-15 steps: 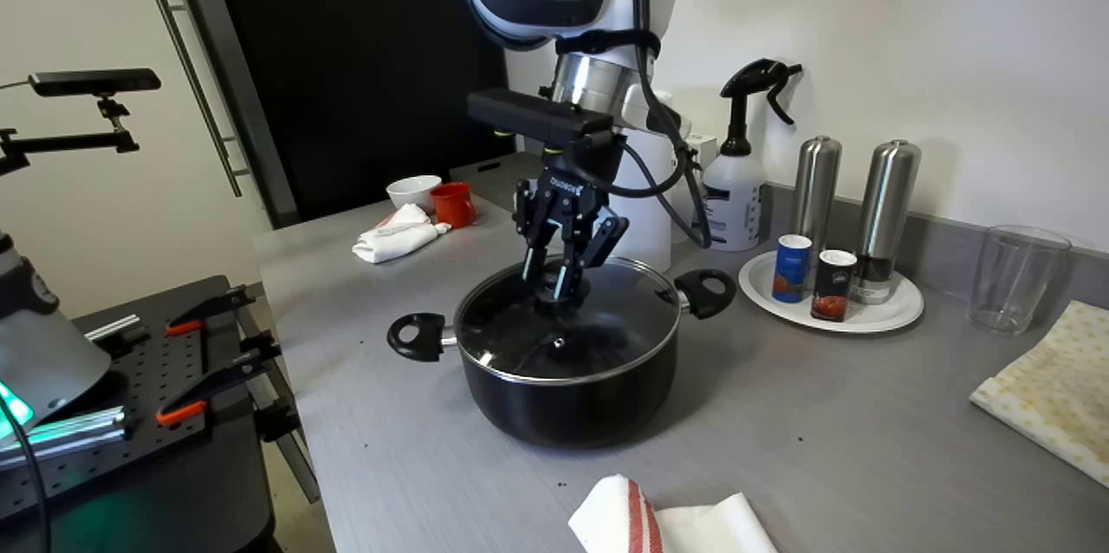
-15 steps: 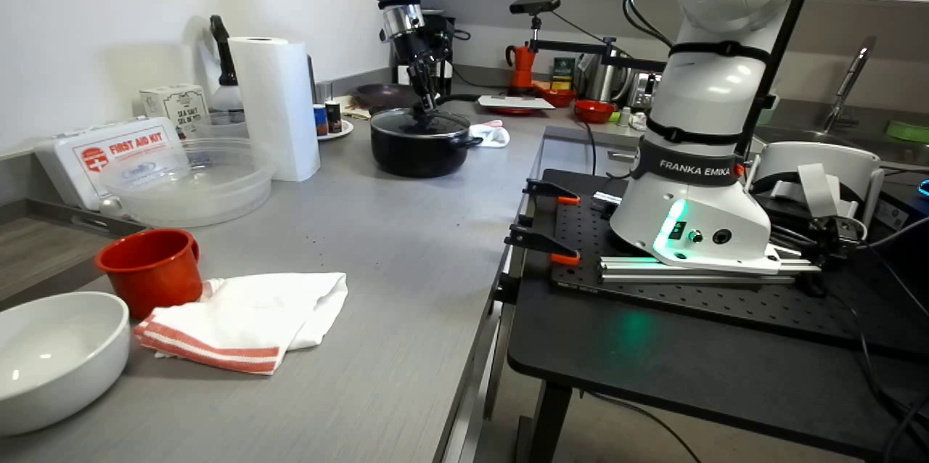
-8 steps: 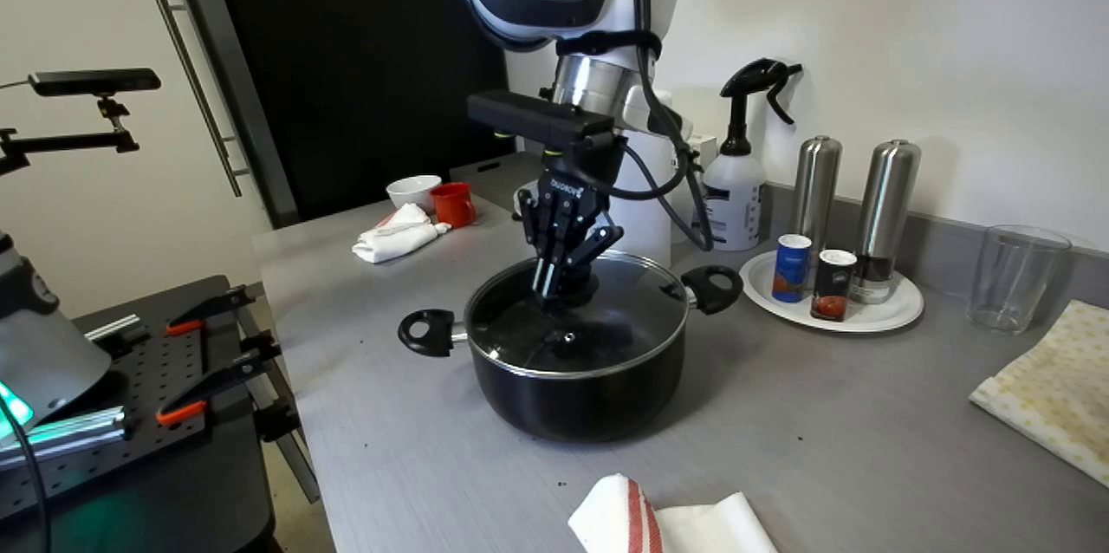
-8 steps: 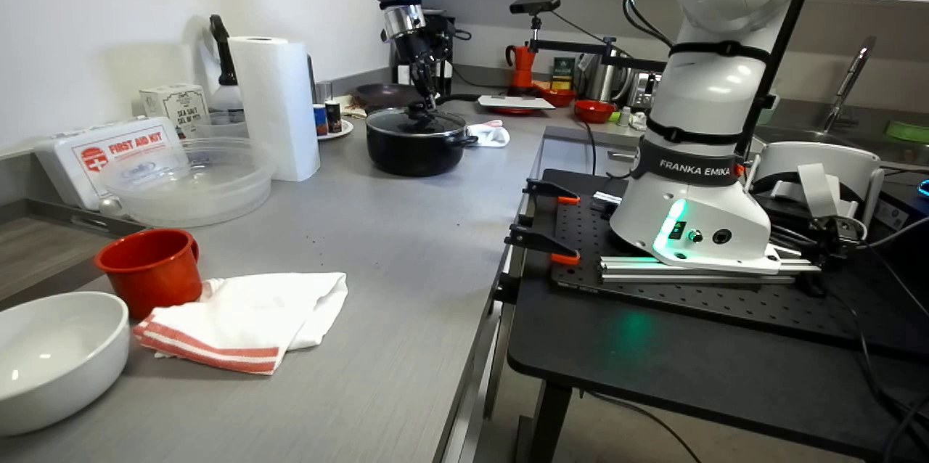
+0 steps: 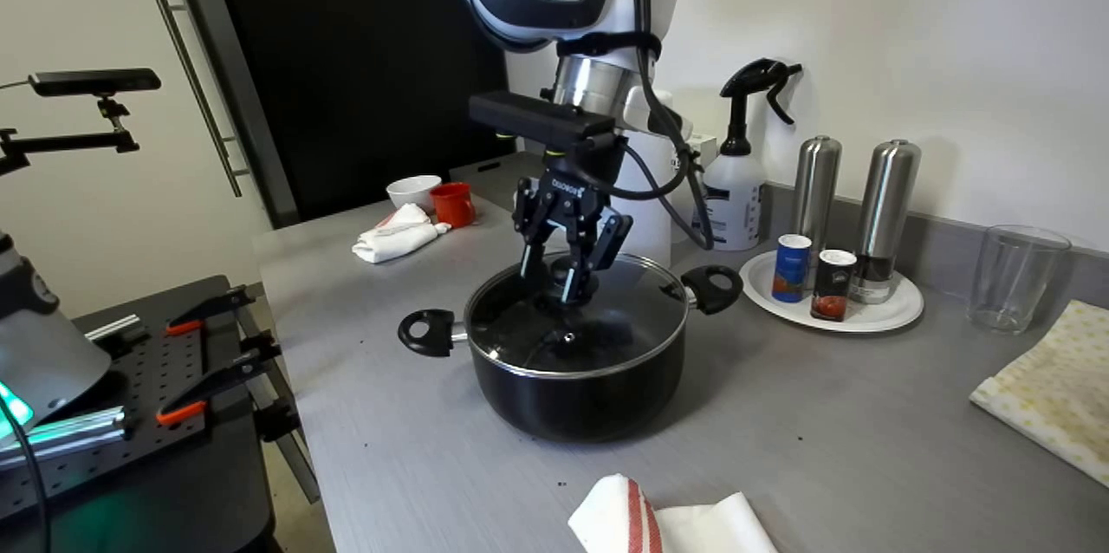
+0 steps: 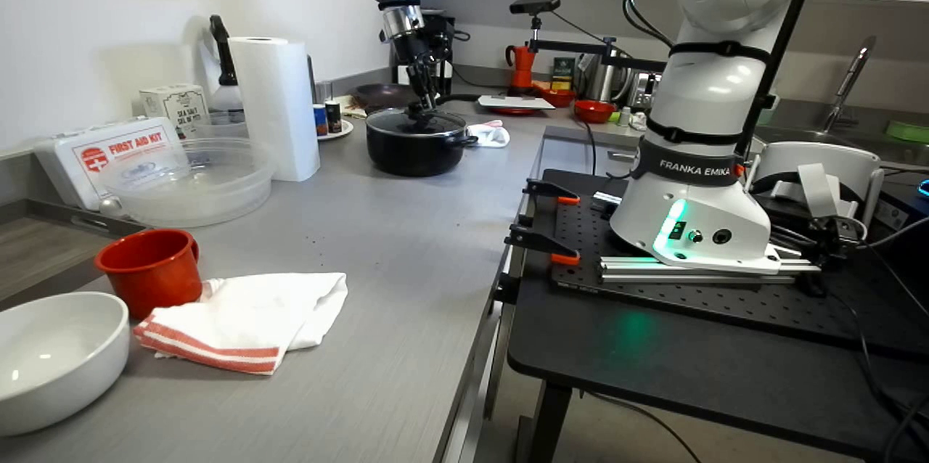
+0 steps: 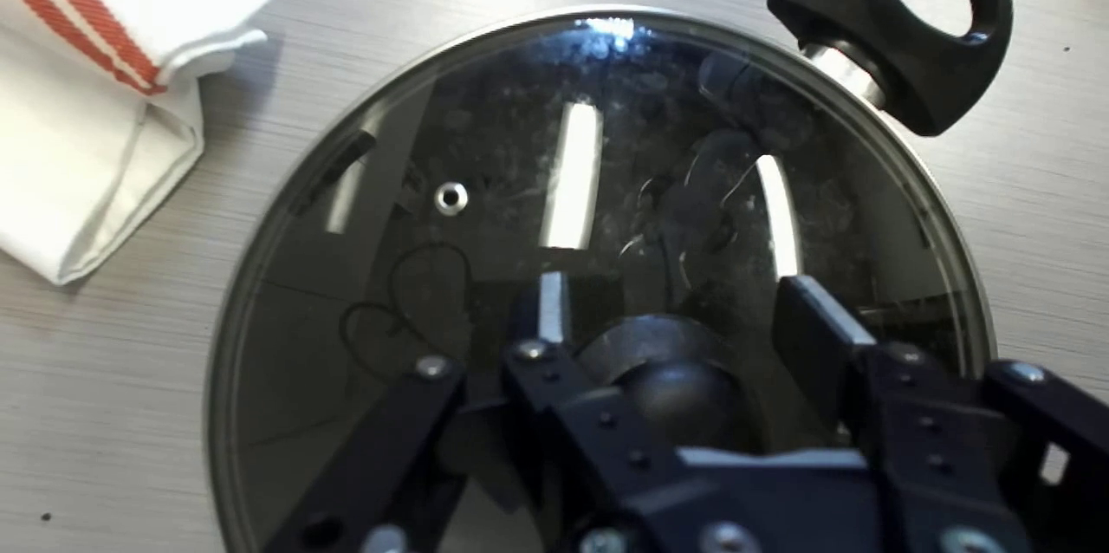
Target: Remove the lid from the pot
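Glass tops the black pot [image 5: 579,406]: the round lid [image 7: 502,267] rests level over it in both exterior views, yet to be lifted. The gripper [image 7: 680,315] is spread, with the dark knob [image 7: 684,397] between its fingers [image 7: 554,310]; in the wrist view their tips show at about ten and two o'clock of it. Whether either touches the knob or the glass, I cannot tell. The knob is round and has no long axis, so I judge the wrist needs no turn; what counts is depth, since a pinch high on that smooth dome might slip. Squeezing in, then lifting straight up, looks like the coming move.

Taking the pot as the dial in an exterior view, its loop handles [image 5: 424,334] stick out near nine and three o'clock, and should not hinder the fingers. Past three o'clock is a white plate [image 5: 755,284] with two small cans [image 5: 791,269]. A paper roll [image 5: 651,232] stands at one and a spray bottle [image 5: 736,180] at two, likely obstacles if the lid swings that way. A folded cloth [image 5: 697,531] lies at five.
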Motion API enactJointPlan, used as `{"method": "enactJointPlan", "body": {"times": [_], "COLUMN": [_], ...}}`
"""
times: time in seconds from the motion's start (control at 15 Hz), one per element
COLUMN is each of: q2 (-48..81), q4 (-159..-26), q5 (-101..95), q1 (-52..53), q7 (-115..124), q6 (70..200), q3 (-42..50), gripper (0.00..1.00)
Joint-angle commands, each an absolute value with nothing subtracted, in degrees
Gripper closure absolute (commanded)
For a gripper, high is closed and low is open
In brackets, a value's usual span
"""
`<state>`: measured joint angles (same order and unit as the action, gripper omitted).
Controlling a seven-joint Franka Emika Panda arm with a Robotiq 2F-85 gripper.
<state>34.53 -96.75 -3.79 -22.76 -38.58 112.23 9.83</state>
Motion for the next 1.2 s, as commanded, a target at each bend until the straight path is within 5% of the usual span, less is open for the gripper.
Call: {"method": "enactJointPlan", "body": {"times": [0.0, 0.67, 0.73, 1.13], "q2": [35.07, 37.12, 37.38, 38.03], "q4": [-95.54, -92.17, -91.86, -91.00], "q5": [-4.16, -3.89, -3.88, -3.94], "q1": [-23.02, -22.93, -22.97, -23.08], "q7": [-38.12, -37.35, -37.36, -37.37], "q6": [112.27, 111.52, 111.49, 111.25], "q3": [9.13, 8.45, 8.41, 8.39], "gripper": [0.04, 0.00, 0.22, 0.65]}}
